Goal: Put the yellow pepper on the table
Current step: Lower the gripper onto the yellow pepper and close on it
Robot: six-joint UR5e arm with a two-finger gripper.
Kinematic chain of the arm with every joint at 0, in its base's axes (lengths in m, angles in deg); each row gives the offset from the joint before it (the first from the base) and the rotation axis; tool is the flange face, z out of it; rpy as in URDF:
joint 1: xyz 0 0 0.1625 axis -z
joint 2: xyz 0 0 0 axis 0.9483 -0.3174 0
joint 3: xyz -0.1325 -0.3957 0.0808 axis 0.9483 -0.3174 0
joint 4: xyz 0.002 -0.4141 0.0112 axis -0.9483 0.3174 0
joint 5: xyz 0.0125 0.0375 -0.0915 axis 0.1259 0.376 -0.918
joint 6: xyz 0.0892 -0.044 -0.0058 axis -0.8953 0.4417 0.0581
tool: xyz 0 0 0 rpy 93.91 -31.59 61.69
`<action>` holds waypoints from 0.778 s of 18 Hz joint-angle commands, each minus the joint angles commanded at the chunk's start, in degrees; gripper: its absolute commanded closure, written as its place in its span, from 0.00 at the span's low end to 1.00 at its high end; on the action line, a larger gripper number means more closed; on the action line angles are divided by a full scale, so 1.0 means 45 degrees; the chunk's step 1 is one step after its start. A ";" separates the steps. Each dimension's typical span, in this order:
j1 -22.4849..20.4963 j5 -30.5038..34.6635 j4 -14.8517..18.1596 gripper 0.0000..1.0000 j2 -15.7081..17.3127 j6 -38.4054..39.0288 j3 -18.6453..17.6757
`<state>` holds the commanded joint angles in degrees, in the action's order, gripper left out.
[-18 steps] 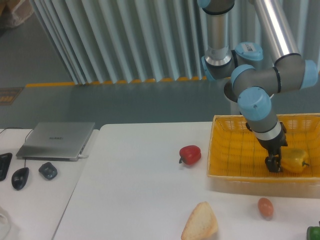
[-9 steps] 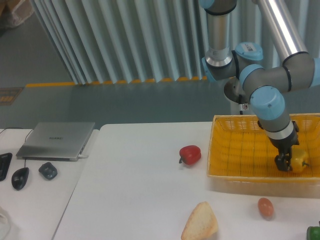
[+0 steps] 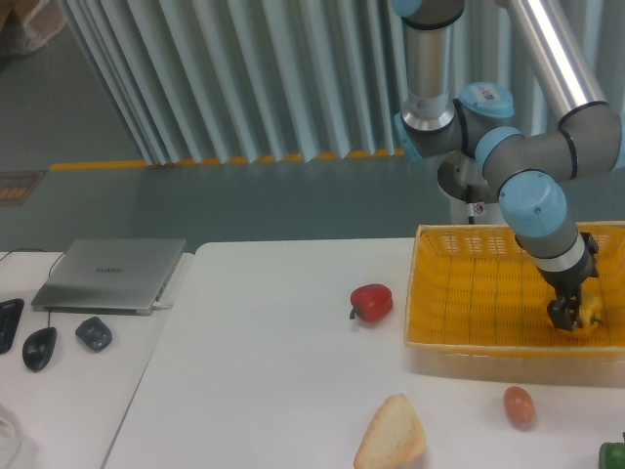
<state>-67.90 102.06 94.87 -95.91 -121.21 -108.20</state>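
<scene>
The yellow pepper point(image 3: 590, 316) lies inside the yellow-orange mesh basket point(image 3: 459, 327), near its front right, and only a glossy sliver of it shows. My gripper point(image 3: 565, 318) points down into the basket and covers most of the pepper from the left. Its dark fingers are high above the pepper. They are open. The white table point(image 3: 264, 371) spreads out to the left of the basket.
A red pepper point(image 3: 372, 302) sits on the table just left of the basket. A tan bread wedge point(image 3: 393, 434), a small orange-red item point(image 3: 519, 405) and a green item point(image 3: 613, 455) lie along the front. A laptop point(image 3: 109, 274) and two mice point(image 3: 39, 347) are far left.
The gripper has moved right across the basket, from beside the pepper's left side to over it. The pepper is now mostly covered. It stays in the same spot.
</scene>
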 joint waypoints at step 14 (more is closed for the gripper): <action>-0.0039 -0.0217 0.0000 0.23 0.0020 0.0859 0.0019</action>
<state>-68.08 101.08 94.87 -95.83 -117.35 -108.11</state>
